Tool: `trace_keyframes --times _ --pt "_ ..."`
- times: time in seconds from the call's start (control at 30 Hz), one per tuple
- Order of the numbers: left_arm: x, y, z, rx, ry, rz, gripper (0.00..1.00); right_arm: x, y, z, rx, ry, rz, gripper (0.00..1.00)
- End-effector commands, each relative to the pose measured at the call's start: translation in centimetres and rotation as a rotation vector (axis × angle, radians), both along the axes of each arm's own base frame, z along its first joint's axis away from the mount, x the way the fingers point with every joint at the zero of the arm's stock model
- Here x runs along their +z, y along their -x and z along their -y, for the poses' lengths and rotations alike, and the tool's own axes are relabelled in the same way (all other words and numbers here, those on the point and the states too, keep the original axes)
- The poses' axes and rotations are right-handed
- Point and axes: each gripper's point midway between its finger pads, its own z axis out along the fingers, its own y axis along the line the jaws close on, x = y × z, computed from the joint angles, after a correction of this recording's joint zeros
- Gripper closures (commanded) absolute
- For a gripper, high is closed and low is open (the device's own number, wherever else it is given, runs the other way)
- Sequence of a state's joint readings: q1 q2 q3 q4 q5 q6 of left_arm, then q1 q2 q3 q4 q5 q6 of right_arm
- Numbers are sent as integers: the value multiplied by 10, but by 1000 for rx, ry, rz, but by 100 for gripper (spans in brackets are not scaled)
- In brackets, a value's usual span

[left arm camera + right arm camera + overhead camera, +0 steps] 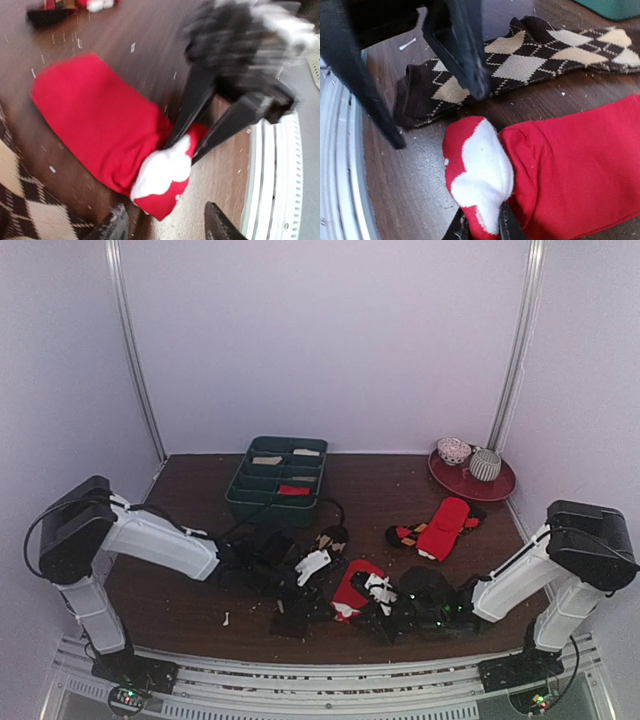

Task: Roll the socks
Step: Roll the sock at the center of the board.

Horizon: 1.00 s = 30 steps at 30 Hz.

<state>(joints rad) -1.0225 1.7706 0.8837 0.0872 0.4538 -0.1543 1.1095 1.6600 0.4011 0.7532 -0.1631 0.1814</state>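
Observation:
A bright red sock (350, 590) lies near the table's front edge, and its end has a white patch (482, 170). My right gripper (482, 231) is shut on that white-patched end; its fingers (186, 117) show pinching it in the left wrist view. The red sock (100, 120) stretches away from the pinch. My left gripper (167, 227) is open just short of the sock's end and holds nothing; its black fingers (462, 50) hang over the brown argyle sock (520, 60). That argyle sock (325, 545) lies left of the red one. The striped cuffs are hidden.
A green divided tray (275, 480) stands at the back centre. A red plate (495, 488) with two bowls is at the back right. A plain red sock on a dark one (442, 527) lies to the right. The metal front rail (280, 190) is close by.

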Motion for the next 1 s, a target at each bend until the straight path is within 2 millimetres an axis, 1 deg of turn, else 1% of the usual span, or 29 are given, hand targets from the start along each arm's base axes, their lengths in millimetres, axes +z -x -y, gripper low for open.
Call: trace_keyframes --times 0.0,0.07,0.1,0.17,0.27,0.43,0.57,0.67,0.73,0.8,0.87,0.97 --pt "55 -8 12 -58 211 234 46 -59 56 42 -32 88 -485 86" --pt "62 -3 14 -99 275 283 44 -64 63 48 -50 86 -576 86" --pt "59 0 15 -120 284 289 44 -68 66 51 -61 91 -614 86" --pt "49 4 17 -155 279 282 44 -72 72 55 -69 89 -684 86" --pt "32 11 18 -198 260 250 43 -73 74 56 -89 67 -754 86" --pt "12 26 16 -243 224 216 43 -79 70 60 -127 90 -796 86" --pt "-5 28 16 -247 183 190 44 -80 69 59 -122 108 -798 86" --pt "-9 31 18 -254 180 178 47 -81 69 60 -126 125 -795 86" --pt "-11 33 20 -260 179 172 50 -80 69 60 -125 124 -796 86" --pt "-17 32 21 -254 162 162 58 -80 69 60 -126 125 -796 86" --pt "-24 31 22 -251 143 150 70 -79 68 60 -127 124 -792 86" --pt "-32 31 22 -243 115 129 93 -77 65 59 -130 122 -779 83"
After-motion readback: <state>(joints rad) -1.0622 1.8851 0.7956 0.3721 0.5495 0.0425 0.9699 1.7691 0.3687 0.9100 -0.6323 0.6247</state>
